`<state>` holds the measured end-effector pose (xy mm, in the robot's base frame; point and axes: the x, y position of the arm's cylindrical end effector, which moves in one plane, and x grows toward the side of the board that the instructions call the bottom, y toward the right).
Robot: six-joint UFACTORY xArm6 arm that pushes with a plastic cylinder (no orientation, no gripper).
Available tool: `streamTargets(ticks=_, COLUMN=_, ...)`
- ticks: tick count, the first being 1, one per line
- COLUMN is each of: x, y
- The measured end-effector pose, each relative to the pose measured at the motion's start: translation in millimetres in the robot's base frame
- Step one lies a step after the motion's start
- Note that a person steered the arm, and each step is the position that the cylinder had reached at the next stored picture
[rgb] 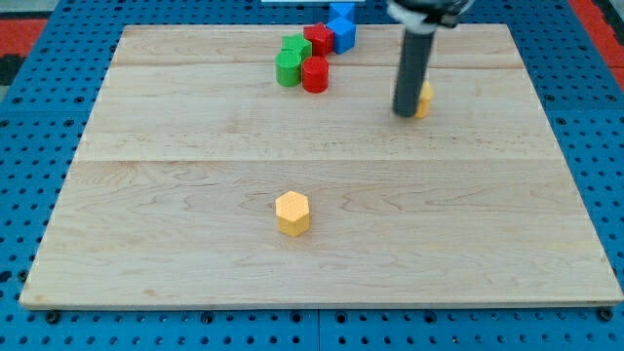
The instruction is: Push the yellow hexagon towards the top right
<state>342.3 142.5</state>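
The yellow hexagon (292, 213) sits on the wooden board (175, 244), a little left of centre in the lower half. My tip (405, 113) is in the upper right part of the board, far up and to the right of the hexagon. The rod hides most of a second yellow block (425, 99), whose shape I cannot make out; the tip stands against its left side.
A cluster stands near the view's top centre: a green block (295, 49), a green cylinder (288, 70), a red cylinder (314, 75), a red block (318, 39) and two blue blocks (341, 34), (342, 11). A blue pegboard (29, 175) surrounds the board.
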Motion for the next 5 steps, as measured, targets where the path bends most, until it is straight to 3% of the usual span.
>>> streamTargets(ticks=1, x=-53.4, y=54.5)
streamTargets(ticks=2, x=-81.9, y=44.8)
streamTargets(ticks=4, x=76.8, y=86.8)
streamTargets(ticks=5, x=203.8, y=56.8)
